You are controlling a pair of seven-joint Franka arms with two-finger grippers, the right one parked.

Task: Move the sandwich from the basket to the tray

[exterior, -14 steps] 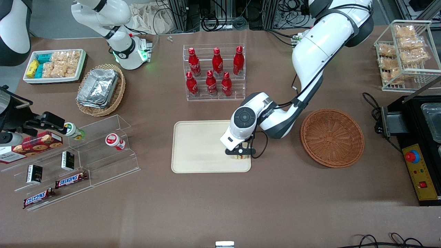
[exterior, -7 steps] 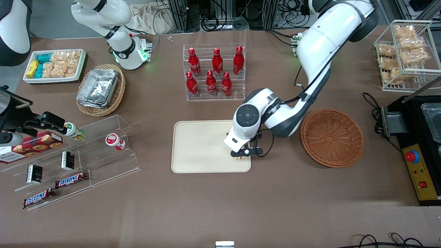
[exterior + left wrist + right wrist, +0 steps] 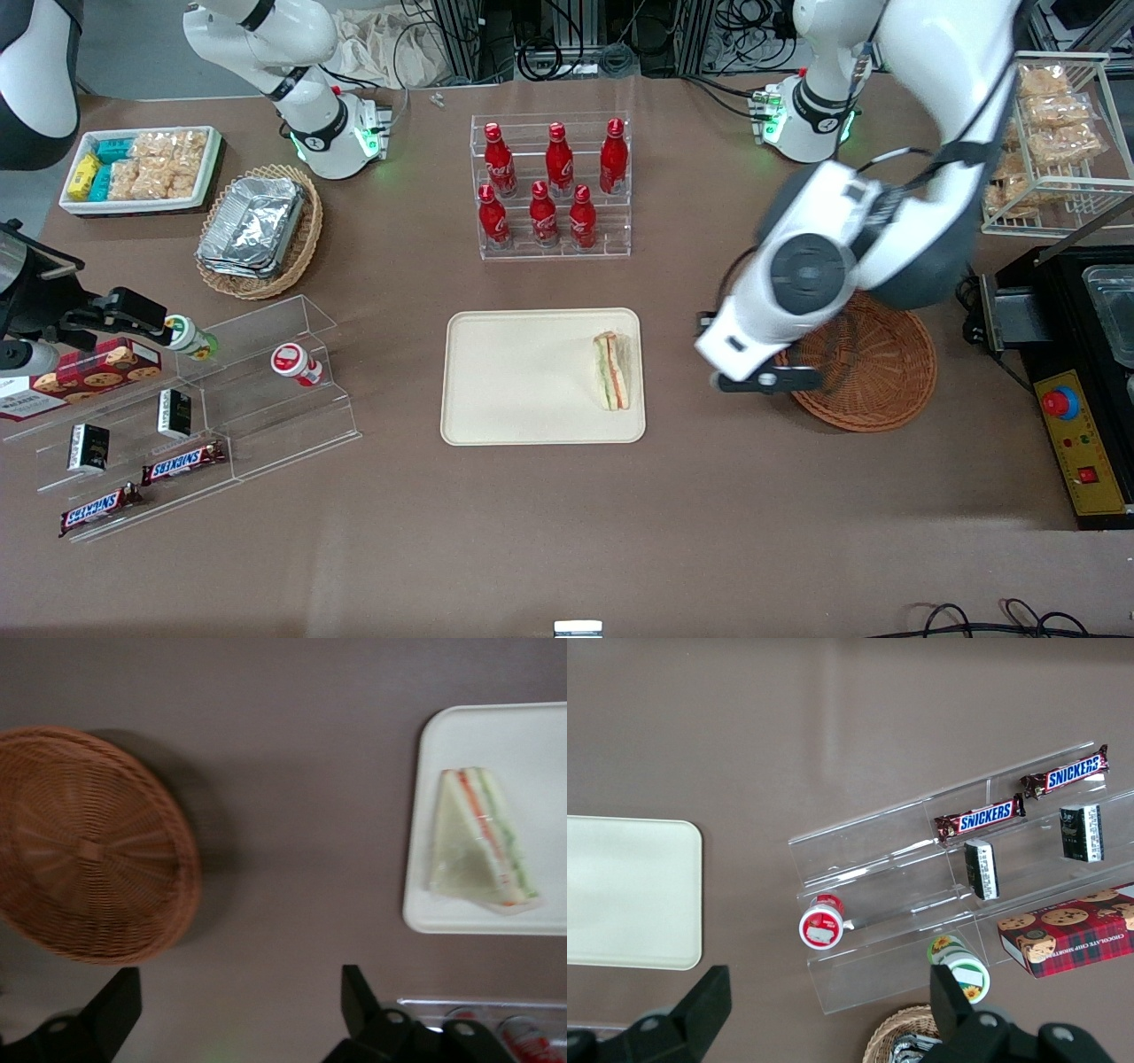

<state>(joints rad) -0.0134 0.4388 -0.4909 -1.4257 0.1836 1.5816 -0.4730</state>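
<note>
**Sandwich on tray, gripper up and empty**

The sandwich [image 3: 612, 370] lies flat on the tray [image 3: 514, 381], close to the tray edge that faces the basket [image 3: 877, 372] and about midway along that edge. Its filling stripes of green, orange and red run along the long side, and in the wrist view the sandwich [image 3: 481, 840] sits just inside the tray [image 3: 532, 753] rim, touching nothing else.

The gripper [image 3: 769, 381] hangs above the bench between tray and basket, over the basket's rim on the tray side, well apart from the sandwich. Its jaws stand wide with nothing between them; the wrist view shows the two dark fingers [image 3: 108, 1010] spread far apart over bare bench top, with the basket [image 3: 89, 846] to one side and the tray to the other.

The basket holds nothing. It sits toward the working arm's end of the bench, about midway between the front and back edges. A clear rack of red bottles [image 3: 549, 182] stands farther from the front camera than the tray, near the middle of the back edge.
</note>
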